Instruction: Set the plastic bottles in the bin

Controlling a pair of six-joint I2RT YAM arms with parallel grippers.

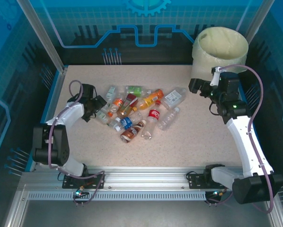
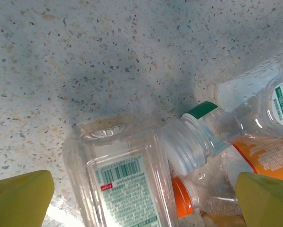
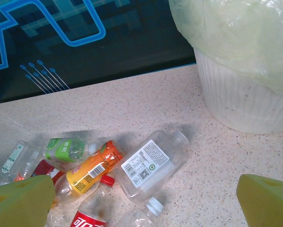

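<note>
**Left pincer wide over a clear bottle at the pile's edge**

Left pincer hangs low at its own end of the bottles, jaws as wide as they go and holding nothing. Straight below it a clear bottle with a white label lies flat on the table. Its long axis runs forward from the pincer, base away, so it lies crosswise to the line the yellow fingers would close along. It sits nearer the finger on the bare-table side. On the other side an orange cap is hard against it. I'd judge a straight drop and squeeze would take it across its width.

Right pincer is wide and empty too, well apart from that bottle, with the bin just ahead on its right. The left arm is the nearer one for this pick.
</note>
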